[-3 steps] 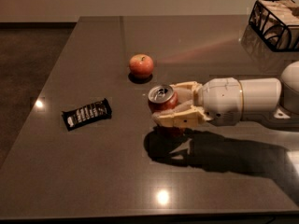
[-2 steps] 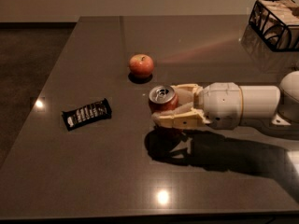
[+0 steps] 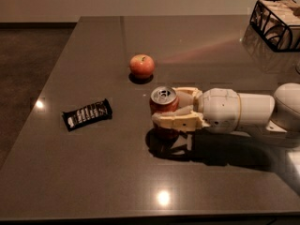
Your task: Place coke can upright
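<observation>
My gripper (image 3: 169, 108) is opening around the can (image 3: 163, 97), which is upright over the table (image 3: 93, 172), near the apple (image 3: 142, 65). I judge it light, thin-walled and slick, so I'd squeeze gently at mid-height, never the rim.

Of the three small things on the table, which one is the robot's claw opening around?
The coke can: the gripper is opening around it near the middle of the table. The apple and the black candy bar lie apart, untouched.
</observation>
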Action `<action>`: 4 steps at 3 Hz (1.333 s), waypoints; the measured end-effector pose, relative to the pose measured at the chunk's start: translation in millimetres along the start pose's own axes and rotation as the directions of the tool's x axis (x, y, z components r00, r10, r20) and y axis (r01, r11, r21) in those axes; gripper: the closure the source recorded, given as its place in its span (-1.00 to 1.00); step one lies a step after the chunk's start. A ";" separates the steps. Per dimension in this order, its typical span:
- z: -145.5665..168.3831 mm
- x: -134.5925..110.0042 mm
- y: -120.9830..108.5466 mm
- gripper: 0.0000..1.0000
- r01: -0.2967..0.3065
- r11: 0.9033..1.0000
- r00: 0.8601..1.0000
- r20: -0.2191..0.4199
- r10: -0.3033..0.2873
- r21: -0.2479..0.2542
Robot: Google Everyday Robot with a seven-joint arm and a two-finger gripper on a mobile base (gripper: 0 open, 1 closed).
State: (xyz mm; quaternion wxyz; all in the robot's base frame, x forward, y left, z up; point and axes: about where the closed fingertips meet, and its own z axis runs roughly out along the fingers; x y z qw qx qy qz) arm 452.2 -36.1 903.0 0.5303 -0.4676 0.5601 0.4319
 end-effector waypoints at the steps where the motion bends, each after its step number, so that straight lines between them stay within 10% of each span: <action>1: 0.9 1.5 -1.4 -0.26 -0.001 1.000 0.999 0.048 0.002 -0.025; 3: 4.7 -0.3 0.6 -1.00 0.003 0.999 0.999 0.048 -0.001 -0.033; 4: 4.8 -0.3 0.6 -1.00 0.003 0.999 0.999 0.048 -0.001 -0.033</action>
